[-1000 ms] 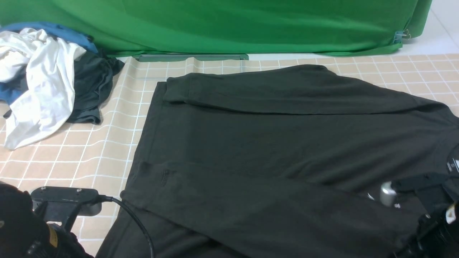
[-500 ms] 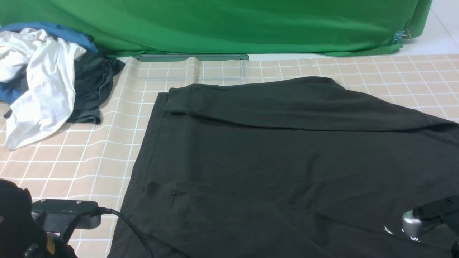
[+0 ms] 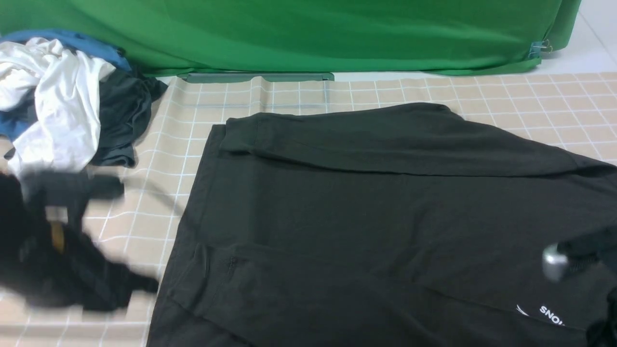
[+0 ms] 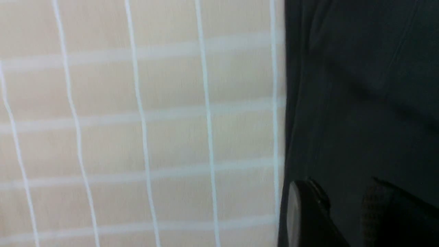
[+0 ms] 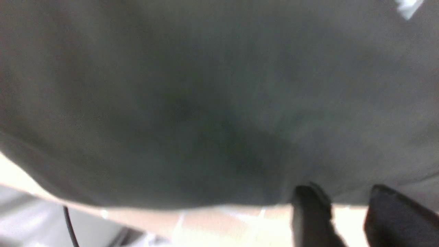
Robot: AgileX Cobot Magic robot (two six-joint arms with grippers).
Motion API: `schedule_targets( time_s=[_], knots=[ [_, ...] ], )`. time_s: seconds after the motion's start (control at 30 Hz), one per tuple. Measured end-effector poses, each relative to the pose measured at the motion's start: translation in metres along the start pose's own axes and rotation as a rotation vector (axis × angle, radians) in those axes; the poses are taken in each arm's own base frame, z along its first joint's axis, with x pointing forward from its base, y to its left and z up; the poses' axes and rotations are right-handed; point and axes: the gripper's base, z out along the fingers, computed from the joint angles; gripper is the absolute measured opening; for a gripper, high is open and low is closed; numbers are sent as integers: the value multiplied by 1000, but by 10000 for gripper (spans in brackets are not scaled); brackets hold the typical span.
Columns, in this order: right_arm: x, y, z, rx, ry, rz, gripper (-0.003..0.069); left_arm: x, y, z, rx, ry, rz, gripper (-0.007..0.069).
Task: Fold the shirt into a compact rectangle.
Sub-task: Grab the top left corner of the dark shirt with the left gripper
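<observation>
Left gripper (image 4: 337, 185): I see jaws partly apart, empty, at the left edge of the large black cotton T-shirt (image 3: 366, 217), which lies flat on the beige checked tablecloth (image 3: 144, 202). Right gripper (image 5: 343, 190): jaws partly apart, empty, over the shirt's near edge.

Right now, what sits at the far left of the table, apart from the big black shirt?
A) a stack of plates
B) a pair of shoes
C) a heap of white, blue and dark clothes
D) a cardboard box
C: a crumpled heap of clothes lies at the far left on the checked tablecloth, with a strip of cloth showing between it and the black shirt.
</observation>
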Motion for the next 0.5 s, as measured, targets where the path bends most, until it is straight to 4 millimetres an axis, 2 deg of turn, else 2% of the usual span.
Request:
schedule_targets(
  time_s=[0.1, 0.2, 0.27, 0.4, 0.5],
  knots=[
    [-5, 1, -20, 0, -119, -4, 156, -42, 2, -10, 28, -84, -58, 76],
    [-7, 3, -32, -7, -218, -2, 97, -89, 7, 0, 63, -107, -101, 19],
    [-6, 3, -36, -9, -253, 0, 85, -116, 10, 7, 79, -127, -113, 17],
    [-5, 4, -38, -15, -268, 2, 82, -169, 11, 38, 77, -140, -105, 28],
    [-5, 4, -38, -19, -269, 4, 85, -193, 10, 61, 61, -127, -97, 70]
  ],
)
